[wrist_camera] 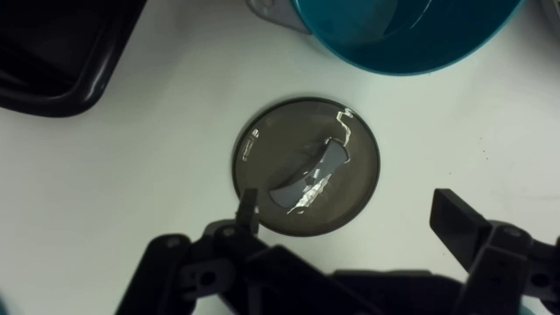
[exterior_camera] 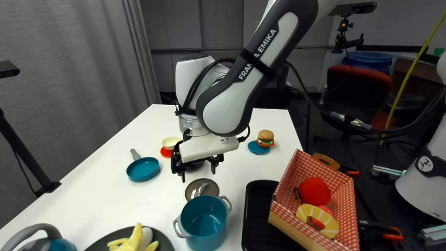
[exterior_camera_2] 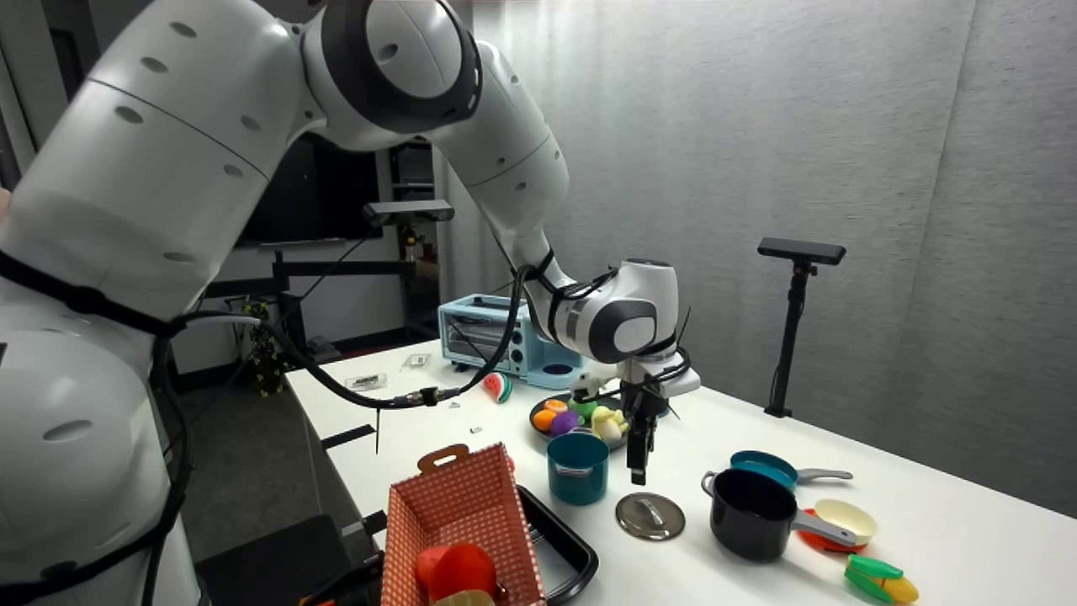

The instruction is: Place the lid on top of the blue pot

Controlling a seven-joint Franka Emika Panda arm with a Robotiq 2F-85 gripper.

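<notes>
The lid (wrist_camera: 280,144), round and grey-brown with a dark rim and a silvery-grey centre handle, lies flat on the white table. It shows in both exterior views (exterior_camera: 211,189) (exterior_camera_2: 650,520). The blue pot (exterior_camera: 205,226) stands upright beside the lid, with grey side handles and its inside visible. It also shows in an exterior view (exterior_camera_2: 578,475) and at the top of the wrist view (wrist_camera: 402,48). My gripper (wrist_camera: 345,210) is open with nothing between its fingers. It hangs above the table near the lid (exterior_camera: 198,175) (exterior_camera_2: 639,478); in the wrist view its left finger overlaps the lid's edge.
A black tray (exterior_camera: 251,216) and a red checkered basket (exterior_camera: 284,212) lie beside the blue pot. A black pot (exterior_camera_2: 749,526) stands on the lid's other side, near a teal pan (exterior_camera: 143,169). A dark plate (exterior_camera: 99,244) holds toy food beside the blue pot.
</notes>
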